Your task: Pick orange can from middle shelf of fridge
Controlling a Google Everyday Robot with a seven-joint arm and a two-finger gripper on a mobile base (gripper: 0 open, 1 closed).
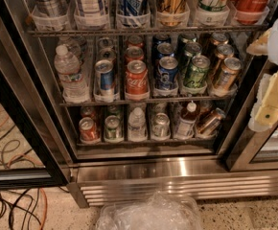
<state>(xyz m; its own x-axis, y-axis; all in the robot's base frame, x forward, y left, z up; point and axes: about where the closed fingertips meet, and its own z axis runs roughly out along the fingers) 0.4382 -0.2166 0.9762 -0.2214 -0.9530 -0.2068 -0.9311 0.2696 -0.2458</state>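
The fridge point(144, 174) stands in front of me with its door open and its wire racks in view. On the middle shelf point(144, 100), the rightmost lane holds a row of coppery orange cans, the front orange can point(226, 73) at the rack's front edge and others behind it. To its left are a green can point(196, 72), a blue can point(167, 72) and a red Coca-Cola can point(136, 79). My gripper point(274, 87), white and cream, hangs at the right edge of the view. It is outside the fridge, to the right of the orange can and apart from it.
The top rack point(144, 31) holds tall cans. The lowest rack point(144, 139) holds small cans, bottles and a tilted orange can point(210, 121). A water bottle point(70, 73) stands at the middle shelf's left. A crumpled clear plastic bag point(151, 213) and cables point(14, 205) lie on the floor.
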